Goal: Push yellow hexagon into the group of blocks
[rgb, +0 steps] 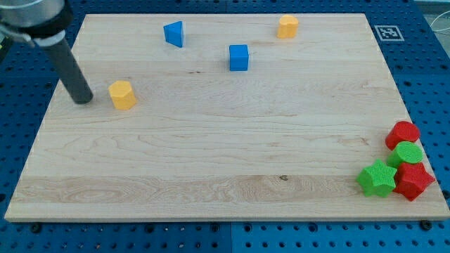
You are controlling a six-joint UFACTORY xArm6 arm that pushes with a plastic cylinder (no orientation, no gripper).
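Standing just left of the yellow hexagon, my tip rests on the counter near its upper left edge, a small gap between the two. No hand is fitted, only the bare rod, so nothing opens or shuts. The group sits far off at the view's lower right: a red round block, a green round block, a green star and a red star. To do this push well, I judge the tip should shift slightly toward the view's top, so the hexagon lies directly between it and the group, then drive diagonally down and right through its centre, correcting early if it slips sideways. A second yellow block, a blue cube and a blue wedge lie well above that path.
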